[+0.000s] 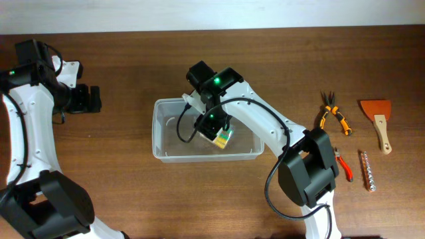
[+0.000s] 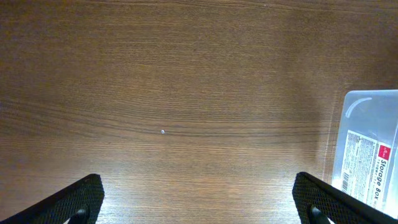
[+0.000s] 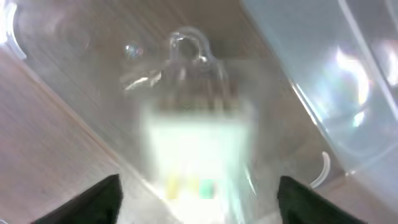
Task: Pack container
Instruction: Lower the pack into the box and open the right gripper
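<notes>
The container, a clear, colourless plastic rectangular tub with rounded corners and a thin rim, sits near the middle of the dark wood-grain surface. Its long axis runs parallel to the far edge.

The right gripper reaches down inside it. Directly under that gripper lies a small clear plastic case of yellow and green bits, towards the tub's right half. In the right wrist view the picture is blurred, but the case, with its hang tab pointing away, shows between the two dark fingers with a gap on each side. The right gripper thus has its jaws spread and grips nothing. The tub's glossy wall rises on one side.

The left gripper hangs near the left edge, apart from the tub, with its jaws wide and empty over bare wood. Only the tub's labelled corner enters its view.

The unpacked tools lie by the right edge, well apart from the tub:
- pliers with orange-and-black handles
- a scraper with an orange blade and pale wooden handle
- red-handled pliers
- a narrow strip of metal bits

Most lie roughly front to back. The right arm is much the nearer to them, so the next pick looks to be its job.
</notes>
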Tool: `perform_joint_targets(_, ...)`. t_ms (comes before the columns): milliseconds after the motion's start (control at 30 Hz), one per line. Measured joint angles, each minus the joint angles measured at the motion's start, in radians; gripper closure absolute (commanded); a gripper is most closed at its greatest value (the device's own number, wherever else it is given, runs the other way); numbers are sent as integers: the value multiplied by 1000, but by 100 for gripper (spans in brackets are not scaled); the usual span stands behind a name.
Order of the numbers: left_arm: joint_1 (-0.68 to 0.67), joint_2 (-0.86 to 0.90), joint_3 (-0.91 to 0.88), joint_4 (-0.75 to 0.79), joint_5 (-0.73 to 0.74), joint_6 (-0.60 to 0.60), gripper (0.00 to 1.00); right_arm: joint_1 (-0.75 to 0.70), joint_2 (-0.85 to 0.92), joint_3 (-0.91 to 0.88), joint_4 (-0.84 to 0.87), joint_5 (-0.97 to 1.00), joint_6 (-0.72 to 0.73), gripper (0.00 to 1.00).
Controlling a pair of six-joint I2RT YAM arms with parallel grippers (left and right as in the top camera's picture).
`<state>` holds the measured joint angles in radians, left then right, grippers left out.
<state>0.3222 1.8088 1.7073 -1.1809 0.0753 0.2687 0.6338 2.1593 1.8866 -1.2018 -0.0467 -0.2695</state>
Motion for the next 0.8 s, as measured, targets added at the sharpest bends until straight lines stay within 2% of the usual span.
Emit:
perform_joint_targets(67,0,0,0,0,0,0,1,0,0,0,2,-1,2,1)
perform_joint_targets(333,0,0,0,-1,0,0,1,-5,1,48,-47,0,80,1)
perform_joint_targets(567,0,0,0,-8,0,0,1,-94,4,469,-327,26,153,1)
perform_joint_targets(700,0,0,0,-8,0,0,1,-250,-1,731,-482,66,183,1)
perform_joint_targets(800,0,0,0,-8,0,0,1,-371,-29,787,-486,89,200,1)
